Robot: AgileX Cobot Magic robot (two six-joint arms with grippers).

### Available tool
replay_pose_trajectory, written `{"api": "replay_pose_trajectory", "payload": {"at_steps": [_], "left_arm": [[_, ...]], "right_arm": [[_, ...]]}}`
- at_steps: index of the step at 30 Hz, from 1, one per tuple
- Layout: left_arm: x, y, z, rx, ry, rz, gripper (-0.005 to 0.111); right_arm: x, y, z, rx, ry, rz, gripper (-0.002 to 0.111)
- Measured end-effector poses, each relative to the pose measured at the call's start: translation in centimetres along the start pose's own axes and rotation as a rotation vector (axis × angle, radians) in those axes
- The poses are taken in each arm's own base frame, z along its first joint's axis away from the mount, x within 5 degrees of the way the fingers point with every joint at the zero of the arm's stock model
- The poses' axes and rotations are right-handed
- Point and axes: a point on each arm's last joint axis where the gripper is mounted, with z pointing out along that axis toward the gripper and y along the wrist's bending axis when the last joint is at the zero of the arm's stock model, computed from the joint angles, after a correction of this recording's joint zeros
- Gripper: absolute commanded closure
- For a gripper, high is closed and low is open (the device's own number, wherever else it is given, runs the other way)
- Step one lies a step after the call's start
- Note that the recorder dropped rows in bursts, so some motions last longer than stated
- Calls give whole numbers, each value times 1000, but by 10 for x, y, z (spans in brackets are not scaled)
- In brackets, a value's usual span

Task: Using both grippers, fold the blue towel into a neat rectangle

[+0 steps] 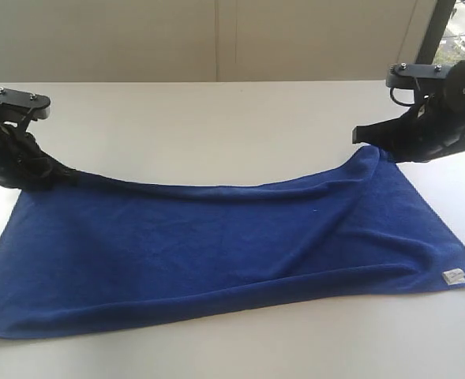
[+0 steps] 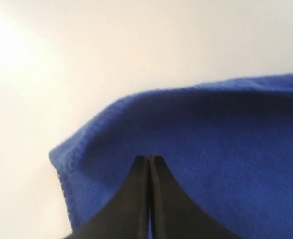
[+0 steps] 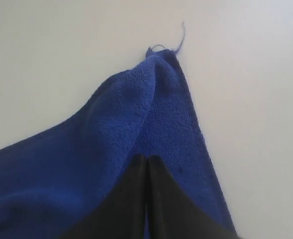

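The blue towel [image 1: 232,253] lies spread lengthwise on the white table [image 1: 216,110], its white label [image 1: 454,276] at the near right corner. The fold itself is not yet made. This is the grasp-and-lift step on the far long edge.

The right gripper [image 3: 147,158] is closed on the far right corner, which rises off the table in a peak toward it, with a loose thread [image 3: 182,35] at the tip. The left gripper [image 2: 150,158] is closed too, fingers nearly together at the far left corner. The pinch itself is hidden under the fingers there, so I judge rather than see that cloth is caught. That corner sits lower than the right one, and the edge between them sags.

Next, both arms likely need to rise evenly and carry the far edge toward the near edge, keeping it taut, so the corners land square on the near ones before letting go.
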Motion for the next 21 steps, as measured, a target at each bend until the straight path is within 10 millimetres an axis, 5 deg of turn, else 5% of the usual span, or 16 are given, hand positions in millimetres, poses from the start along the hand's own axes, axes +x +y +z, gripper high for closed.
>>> {"api": "replay_pose_trajectory", "payload": {"at_steps": [12, 21], "left_arm": [[-3, 13, 41, -33, -34, -38, 107], [-8, 16, 53, -59, -116, -44, 107]], "right_arm": [[-6, 0, 50, 1, 16, 1, 108], [-7, -26, 66, 36, 26, 66, 108]]}}
